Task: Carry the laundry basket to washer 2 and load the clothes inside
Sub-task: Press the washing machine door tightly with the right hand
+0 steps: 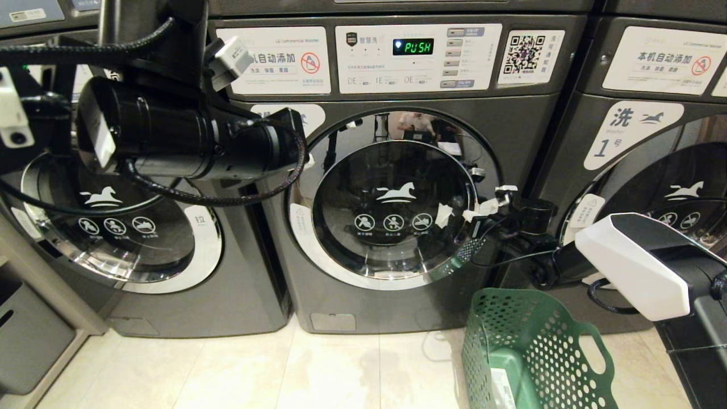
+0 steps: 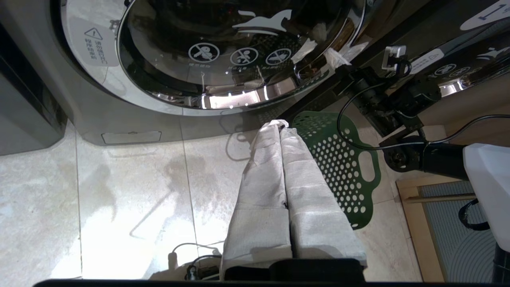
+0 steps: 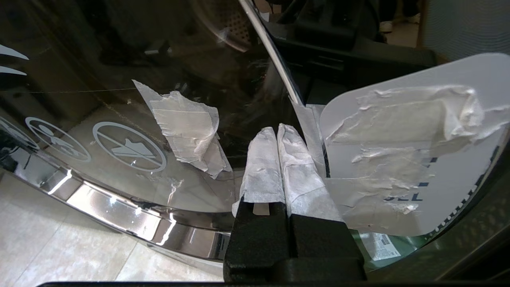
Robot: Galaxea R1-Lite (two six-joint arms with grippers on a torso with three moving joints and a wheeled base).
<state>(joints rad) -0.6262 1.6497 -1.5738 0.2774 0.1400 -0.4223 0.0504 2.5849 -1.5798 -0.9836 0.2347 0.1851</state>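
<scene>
Washer 2 [image 1: 397,295] faces me with its round glass door [image 1: 392,170] closed and "PUSH" lit on its display. The green perforated laundry basket [image 1: 534,352] [image 2: 342,167] stands on the floor in front of the washer's lower right corner. Clothes are out of view; the visible part of the basket shows only a white label. My right gripper [image 1: 477,211] [image 3: 277,129] is shut and empty, its taped fingertips against the door's right rim beside a taped white tab [image 3: 402,159]. My left gripper [image 2: 279,124] is shut and empty, held high on the left and pointing down at the floor near the basket.
Washer 1 [image 1: 642,170] stands close on the right and another washer [image 1: 130,227] on the left. A loose scrap of tape [image 3: 187,127] sticks to the door glass. Pale floor tiles [image 1: 284,375] lie in front; a cable [image 2: 187,251] trails across them.
</scene>
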